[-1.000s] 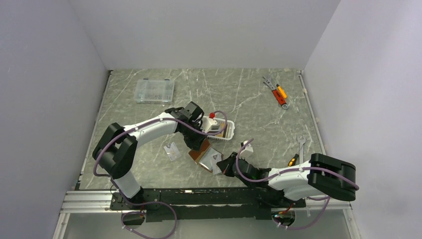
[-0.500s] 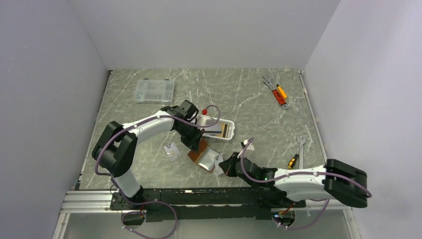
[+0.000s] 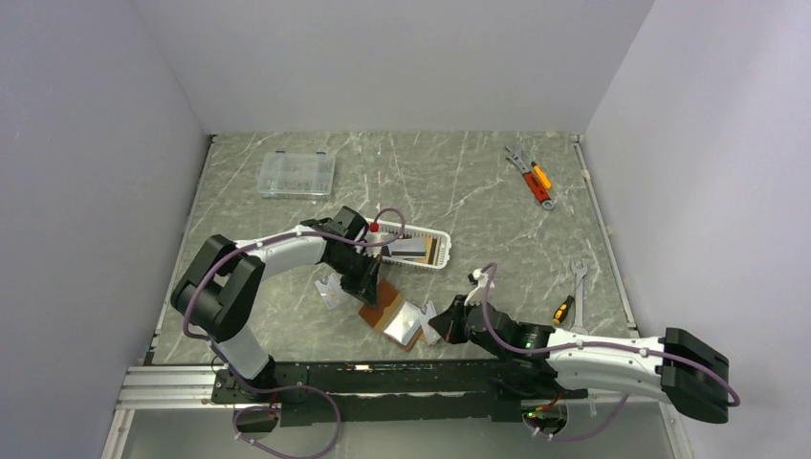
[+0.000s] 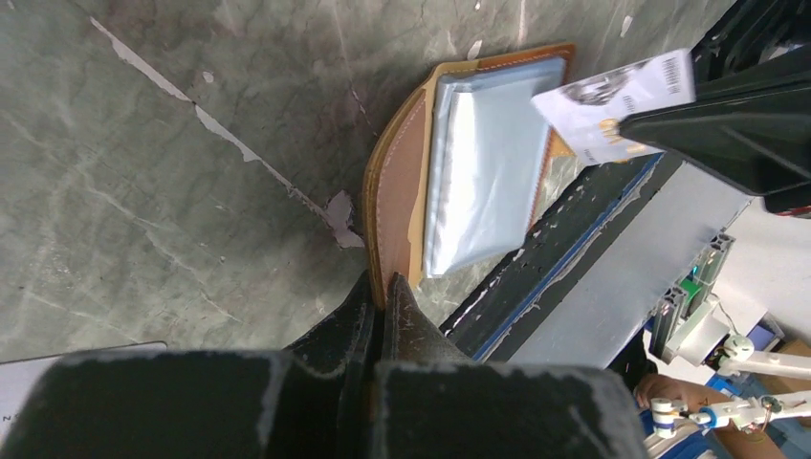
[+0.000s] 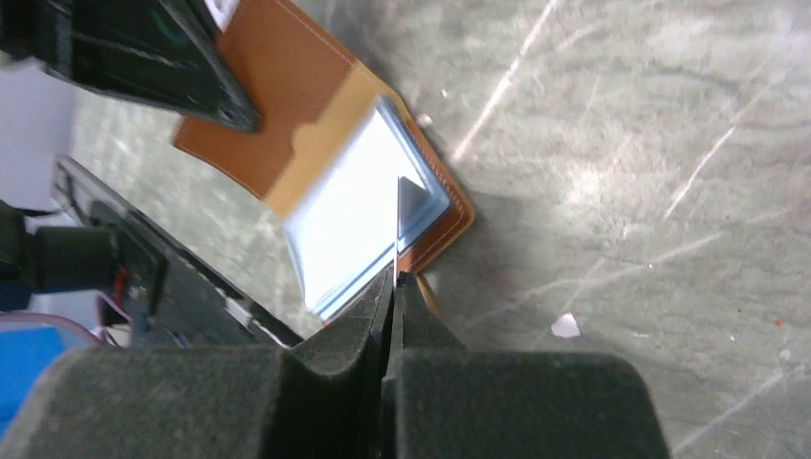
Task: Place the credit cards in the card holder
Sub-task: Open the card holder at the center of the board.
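Card holder (image 3: 392, 308) lying open on marble table (image 3: 478, 191), pale blue sleeve up, left gripper (image 4: 383, 287) pinched tight on its brown edge, right gripper (image 5: 395, 279) clamped on white credit card (image 4: 612, 100) over the sleeve, white slotted basket (image 3: 438, 251) just behind

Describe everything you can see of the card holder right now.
The card holder lies open on the table. It is brown stitched leather with a pale blue glossy sleeve facing up. The left hand pinches the edge of its leather flap. The right hand holds a card edge-on at the sleeve; contact unclear.
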Robot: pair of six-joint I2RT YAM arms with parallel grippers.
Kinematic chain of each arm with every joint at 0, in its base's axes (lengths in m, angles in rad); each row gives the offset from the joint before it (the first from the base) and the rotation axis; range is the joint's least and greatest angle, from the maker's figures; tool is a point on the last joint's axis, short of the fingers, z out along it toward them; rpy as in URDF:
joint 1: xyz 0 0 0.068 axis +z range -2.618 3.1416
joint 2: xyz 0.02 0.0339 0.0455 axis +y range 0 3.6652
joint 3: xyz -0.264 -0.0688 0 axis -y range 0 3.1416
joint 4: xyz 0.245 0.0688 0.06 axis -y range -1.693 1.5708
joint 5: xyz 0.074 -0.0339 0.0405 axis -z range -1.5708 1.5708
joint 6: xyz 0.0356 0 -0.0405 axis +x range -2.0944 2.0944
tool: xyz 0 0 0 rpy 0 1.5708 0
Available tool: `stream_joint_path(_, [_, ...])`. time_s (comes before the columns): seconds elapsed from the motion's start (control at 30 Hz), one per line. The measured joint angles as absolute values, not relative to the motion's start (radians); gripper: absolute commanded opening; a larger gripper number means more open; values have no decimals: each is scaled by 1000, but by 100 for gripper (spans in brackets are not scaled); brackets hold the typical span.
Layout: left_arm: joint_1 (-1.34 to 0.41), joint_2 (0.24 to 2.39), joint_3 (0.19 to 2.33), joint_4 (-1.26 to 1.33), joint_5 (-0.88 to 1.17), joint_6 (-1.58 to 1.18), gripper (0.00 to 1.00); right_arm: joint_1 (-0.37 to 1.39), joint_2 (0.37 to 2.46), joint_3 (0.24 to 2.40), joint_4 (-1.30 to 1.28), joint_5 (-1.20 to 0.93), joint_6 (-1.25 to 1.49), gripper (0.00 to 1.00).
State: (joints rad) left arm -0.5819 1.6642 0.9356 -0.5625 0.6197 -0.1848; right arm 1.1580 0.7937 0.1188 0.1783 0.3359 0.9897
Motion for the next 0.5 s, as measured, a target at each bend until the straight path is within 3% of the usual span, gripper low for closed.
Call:
stream_joint_path(0.2, [-583,1629,932,-553,591,-208,0,1155,875,144,177,275,961,0])
stream_joint_path(0.5, [-584,1590,920,-522,533,-217,0,1154,704,149,139,233,952,0])
